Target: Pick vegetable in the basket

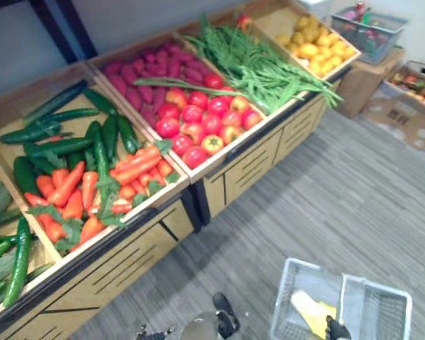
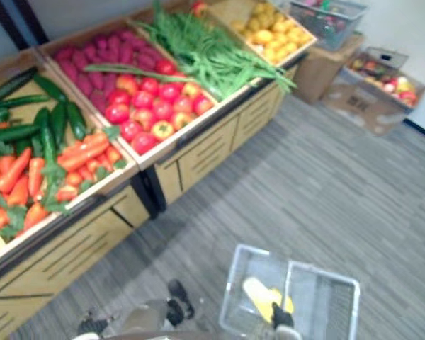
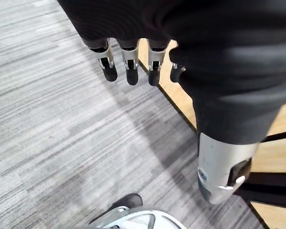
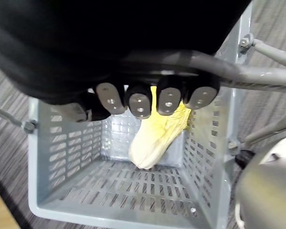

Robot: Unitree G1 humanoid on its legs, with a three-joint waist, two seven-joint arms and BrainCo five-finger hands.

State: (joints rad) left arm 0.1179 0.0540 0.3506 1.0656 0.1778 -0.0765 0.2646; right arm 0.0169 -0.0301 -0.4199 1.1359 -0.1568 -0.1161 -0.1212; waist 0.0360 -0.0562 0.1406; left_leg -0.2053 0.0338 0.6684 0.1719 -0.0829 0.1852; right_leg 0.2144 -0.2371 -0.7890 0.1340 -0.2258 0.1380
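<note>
Vegetables heap the sloped wooden bins of the bench [image 1: 120,273], up and ahead of both hands, tilted so the stock faces whoever reaches in: cucumbers [image 1: 57,145] and carrots [image 1: 78,188] farthest left, then purple roots [image 1: 149,74] behind tomatoes [image 1: 198,117], then long green stalks [image 1: 255,67], then yellow produce [image 1: 319,39] at the far right end; the left hand [image 3: 132,71] hangs low beside the bench's front panel, over the grey floor [image 1: 326,198], its fingers straight and apart with nothing in them, which I judge leaves it free to do the picking; to its right the grey mesh basket [image 1: 375,312] hangs from the right hand [image 4: 139,101], whose fingers are curled tight round the handle [image 4: 257,74], so the basket hangs with its mouth upward, ready to receive; one pale yellow vegetable [image 4: 155,138] already lies aslant inside, directly under that hand; more seems wanted, so the next reach probably goes up and left to a bin, and the carrying hand would need to keep the basket from swinging.
</note>
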